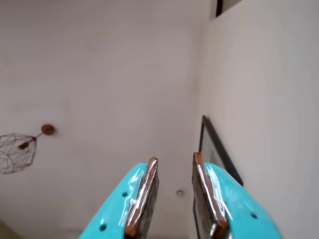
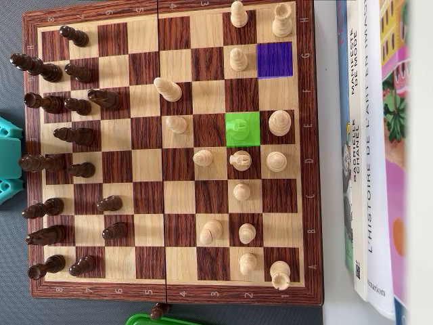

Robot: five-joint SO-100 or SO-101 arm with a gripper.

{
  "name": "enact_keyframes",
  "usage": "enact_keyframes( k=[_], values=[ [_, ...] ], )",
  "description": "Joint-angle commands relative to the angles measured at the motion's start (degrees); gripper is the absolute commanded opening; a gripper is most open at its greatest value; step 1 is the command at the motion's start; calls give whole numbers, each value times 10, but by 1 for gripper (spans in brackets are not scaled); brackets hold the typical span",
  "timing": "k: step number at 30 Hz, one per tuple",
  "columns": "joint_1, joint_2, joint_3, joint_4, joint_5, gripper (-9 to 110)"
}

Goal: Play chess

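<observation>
Pointing up at a white ceiling, turquoise two-finger gripper [image 1: 174,160] showing parted, empty brown-padded jaws, in the wrist view only. Lying flat in the overhead view only, brown-and-tan wooden chessboard [image 2: 172,294]: dark pieces crowding left, pale pieces right, green square [image 2: 242,128] and purple square [image 2: 274,59] highlighted. Cutting off at the left edge, turquoise arm part [image 2: 8,159].

In the wrist view the gripper [image 1: 174,160] is cut off by the bottom edge, so only its two fingers show. Left of it, a wire object [image 1: 17,152] runs out of the frame. In the overhead view the gripper is hidden; only turquoise arm parts [image 2: 8,159] show at the left edge.
</observation>
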Motion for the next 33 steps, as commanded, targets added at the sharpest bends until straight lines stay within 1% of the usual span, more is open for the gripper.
enact_keyframes(
  k=[1,8,33],
  values=[
    [-3,-6,11,-25,-2,12],
    [0,-6,11,-99,-2,12],
    [-1,-6,11,-101,2,12]
  ],
)
